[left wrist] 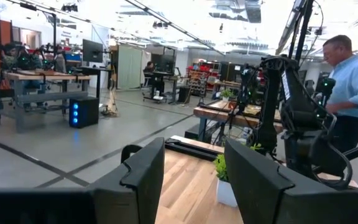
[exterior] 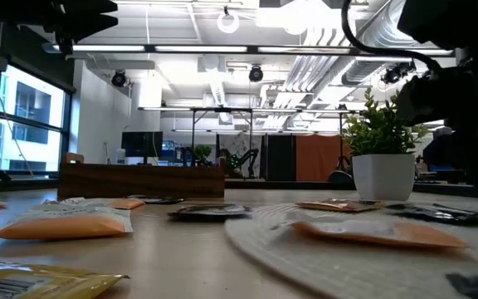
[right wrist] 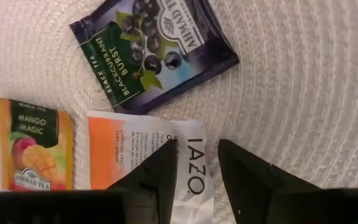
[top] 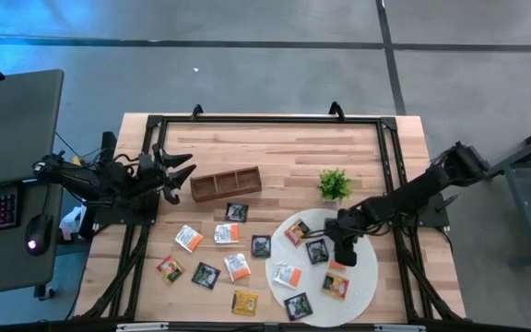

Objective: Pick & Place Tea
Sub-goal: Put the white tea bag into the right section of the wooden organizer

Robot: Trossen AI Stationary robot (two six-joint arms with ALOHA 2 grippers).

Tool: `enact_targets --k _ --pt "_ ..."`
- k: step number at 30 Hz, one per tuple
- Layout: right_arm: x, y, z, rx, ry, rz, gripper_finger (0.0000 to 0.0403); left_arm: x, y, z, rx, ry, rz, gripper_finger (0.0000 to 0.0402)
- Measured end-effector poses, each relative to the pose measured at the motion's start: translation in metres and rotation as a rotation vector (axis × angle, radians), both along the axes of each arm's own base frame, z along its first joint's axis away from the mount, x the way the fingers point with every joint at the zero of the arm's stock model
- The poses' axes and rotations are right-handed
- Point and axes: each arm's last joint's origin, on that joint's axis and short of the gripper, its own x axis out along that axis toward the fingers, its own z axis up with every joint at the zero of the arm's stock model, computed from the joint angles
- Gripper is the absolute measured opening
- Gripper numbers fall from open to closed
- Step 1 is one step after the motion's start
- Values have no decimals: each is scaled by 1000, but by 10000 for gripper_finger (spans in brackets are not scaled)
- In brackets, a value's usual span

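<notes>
White mat (right wrist: 303, 81): right gripper (right wrist: 197, 168) open over TAZO packet (right wrist: 148, 155), lying askew

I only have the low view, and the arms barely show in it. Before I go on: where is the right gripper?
Observer: The right gripper hangs over the round white mat, fingers open, just above a white-and-orange packet.
Operator: Is it holding that packet?
Observer: No. The packet lies flat on the mat, beside a black blackcurrant packet.
Operator: And the left arm?
Observer: The left gripper is open and empty, near the left end of the wooden tray.
</notes>
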Motion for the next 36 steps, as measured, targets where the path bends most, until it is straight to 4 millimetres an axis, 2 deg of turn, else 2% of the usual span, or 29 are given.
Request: enact_targets --k 3,8,12,14,20,24,28,32,36 --pt "1 1 -4 4 16 2 89 0 0 0 0 1 1 165" --pt "0 0 -1 3 -4 -1 9 0 0 0 0 0 1 165" --pt "-2 -1 8 0 -48 -32 20 0 0 0 0 1 6 165" --pt "-4 -3 16 -4 -89 -40 9 0 0 0 0 1 7 165" --pt "0 -4 50 9 -359 -53 6 0 0 0 -2 0 8 165" --pt "13 -10 70 -186 -664 -90 5 0 0 0 -2 0 7 165" --pt "33 -17 81 -474 -889 47 3 0 -1 0 4 -1 -19 165" --pt "60 -34 82 -769 -972 85 3 0 -1 0 8 -1 -36 165" --pt "105 -56 98 -947 -904 134 2 0 -1 0 -5 -5 -28 165"
